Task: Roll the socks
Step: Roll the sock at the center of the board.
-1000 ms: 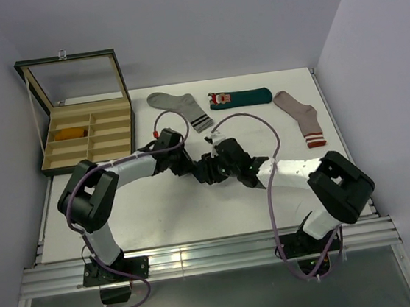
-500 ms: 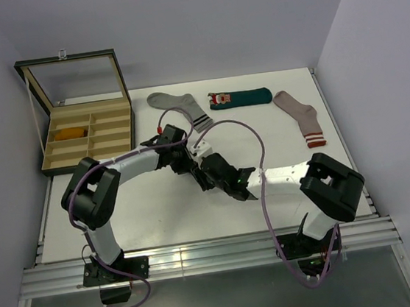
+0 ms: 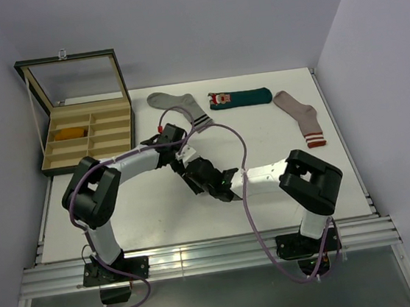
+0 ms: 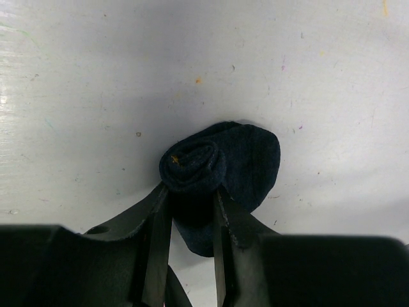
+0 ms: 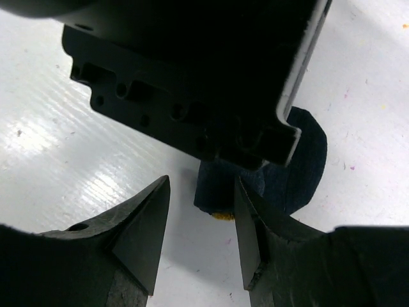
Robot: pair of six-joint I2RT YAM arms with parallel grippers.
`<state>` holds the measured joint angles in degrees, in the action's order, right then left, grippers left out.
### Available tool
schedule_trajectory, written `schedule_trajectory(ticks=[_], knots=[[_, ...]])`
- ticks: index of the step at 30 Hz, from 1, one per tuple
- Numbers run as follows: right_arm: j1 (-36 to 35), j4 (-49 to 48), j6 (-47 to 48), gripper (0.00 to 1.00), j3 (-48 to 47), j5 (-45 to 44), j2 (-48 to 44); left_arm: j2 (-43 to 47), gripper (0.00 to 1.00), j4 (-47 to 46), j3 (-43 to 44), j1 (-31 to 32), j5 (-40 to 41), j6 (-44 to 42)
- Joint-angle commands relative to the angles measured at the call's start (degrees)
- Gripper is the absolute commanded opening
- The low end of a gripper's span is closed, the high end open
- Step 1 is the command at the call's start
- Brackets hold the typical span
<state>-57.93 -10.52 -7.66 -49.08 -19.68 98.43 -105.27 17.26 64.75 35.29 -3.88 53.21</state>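
A navy sock (image 4: pixel 195 163) is wound into a tight roll on the white table, and a loose flap (image 4: pixel 255 163) spreads to its right. My left gripper (image 4: pixel 192 192) is shut on that roll. My right gripper (image 5: pixel 201 182) stands open right in front of the same navy roll (image 5: pixel 220 188), one finger (image 5: pixel 249 224) beside it. In the top view both grippers (image 3: pixel 183 159) (image 3: pixel 198 175) meet at mid-table and hide the navy sock. The dark teal sock (image 3: pixel 239 98) lies flat at the back. A mustard-orange sock (image 3: pixel 71 132) sits in the box.
An open wooden box (image 3: pixel 89 141) with compartments stands at the back left, lid raised. A grey striped sock (image 3: pixel 181 108) lies just behind the left arm. A pinkish-beige sock (image 3: pixel 301 119) lies at the back right. The left gripper's body (image 5: pixel 192 77) fills the upper right wrist view.
My right arm has swung left and folded, bringing its gripper up against the left gripper and the navy roll. Its jaws have widened a little. The left gripper has kept its hold.
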Motion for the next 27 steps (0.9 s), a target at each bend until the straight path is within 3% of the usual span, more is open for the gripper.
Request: schedule_trajectory(ticks=[1,5,18,27], knots=[[-0.3,4.3,-1.1,0.52,-2.6,-3.5,3.1,-2.2,0.08,5.2,0.2,0.2,0.6,-2.7],[-0.2,9.7,-4.2,0.53,-4.5,-6.1,5.8,-2.4,0.09,5.9,1.2,0.2,0.2,-3.8],[2.5,14.8,-8.2,0.55,-4.9,-8.4,8.3,-4.3,0.1,8.1,3.3,0.2,-1.6,-6.8],[7.1,18.5,-11.0,0.52,-7.0,-2.6,12.5,-6.2,0.09,9.2,4.9,0.0,-3.5,-8.9]])
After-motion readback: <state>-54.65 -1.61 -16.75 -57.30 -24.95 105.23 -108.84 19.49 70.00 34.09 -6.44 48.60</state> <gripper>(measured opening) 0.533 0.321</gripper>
